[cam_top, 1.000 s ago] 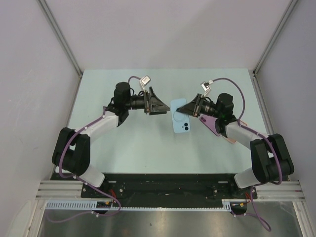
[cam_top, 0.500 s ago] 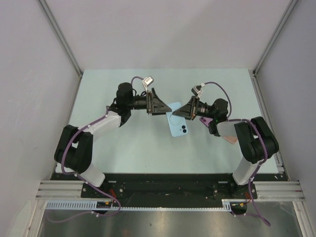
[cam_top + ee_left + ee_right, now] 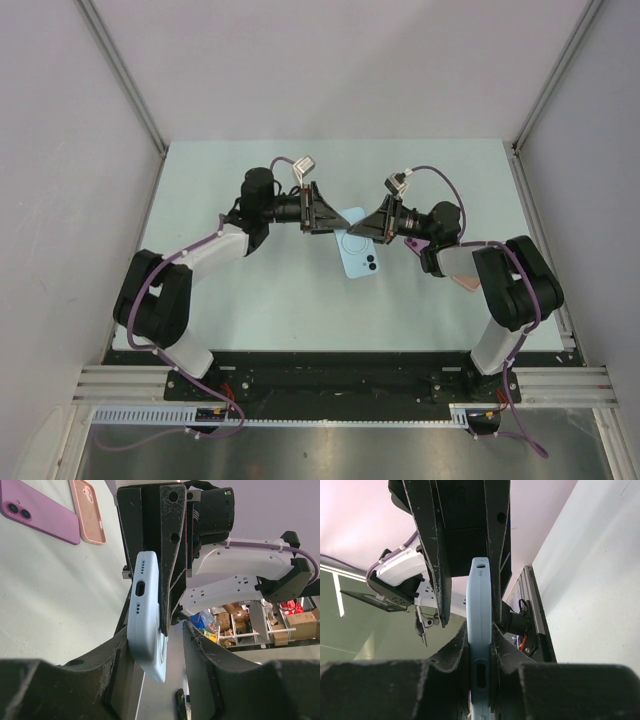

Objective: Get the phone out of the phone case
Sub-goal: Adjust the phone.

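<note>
phone case (image 3: 356,248): light blue, held up off the desk (image 3: 250,300) between both grippers, tilted; edge-on in both wrist views
phone (image 3: 371,262): seated inside the case, only the lens corner and the bottom port show; not yet out
right gripper (image 3: 368,230): clamped on the case's right end, fingers pressed flat on both faces
left gripper (image 3: 328,218): at the case's left end, jaws apart and straddling it; one finger (image 3: 120,670) touches the case, with a gap on the other side
step: my read is a handover from the right gripper to the left, with the separation itself not started
next move: left gripper likely has to close across the cased phone and hold it, while the right one opens and backs away
purple phone (image 3: 30,512): flat on the desk, right of the case, beyond the right gripper
pink case (image 3: 87,510): beside the purple phone, further from the blue case
</note>
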Controlling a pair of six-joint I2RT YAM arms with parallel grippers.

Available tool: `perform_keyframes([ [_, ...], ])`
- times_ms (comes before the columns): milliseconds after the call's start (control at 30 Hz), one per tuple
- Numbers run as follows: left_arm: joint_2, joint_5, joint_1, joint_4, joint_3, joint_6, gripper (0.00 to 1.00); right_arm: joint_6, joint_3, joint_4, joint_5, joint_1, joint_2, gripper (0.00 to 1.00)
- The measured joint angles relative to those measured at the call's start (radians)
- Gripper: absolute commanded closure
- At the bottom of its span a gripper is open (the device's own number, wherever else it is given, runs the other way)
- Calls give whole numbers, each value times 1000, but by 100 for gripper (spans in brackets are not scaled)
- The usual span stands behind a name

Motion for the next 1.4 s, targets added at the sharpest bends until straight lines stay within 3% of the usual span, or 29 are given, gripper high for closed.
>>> perform_keyframes([
  [33, 1, 0, -2, 0, 2, -4, 55, 0, 0, 0, 0, 1, 0, 100],
  [167, 2, -12, -4, 0, 4, -19, 74, 2, 0, 10, 0, 4, 0, 100],
  [267, 6, -15, -4, -1, 4, -41, 98, 5, 0, 27, -2, 4, 0, 100],
  [367, 6, -13, -1, 7, 6, -66, 100, 4, 0, 40, -5, 0, 0, 100],
  [400, 6, -13, -1, 8, 6, -71, 100, 5, 0, 42, -6, -1, 0, 86],
  [467, 6, -14, -1, 9, 6, -75, 100, 12, -1, 43, -6, -3, 0, 70],
  [633, 6, -47, 0, 12, 6, -86, 100, 4, -55, 27, 14, -37, -19, 50],
  [667, 6, -56, 1, 12, 6, -93, 100, -32, -82, 4, 25, -54, -43, 42],
  [767, -3, -87, 8, 2, 6, -105, 100, -212, -120, -254, 102, -95, -192, 31],
  [833, -11, -105, 11, -12, 7, -108, 100, -410, -88, -569, 239, -93, -345, 29],
  [1067, -25, -224, 13, -204, 43, -87, 100, -779, 79, -1167, 651, 4, -608, 23],
  [1300, -19, -403, 13, -449, 95, -45, 100, -953, 196, -1532, 1145, 333, -623, 23],
  [1400, -7, -460, 14, -520, 95, -36, 100, -988, 249, -1609, 1339, 489, -584, 23],
])
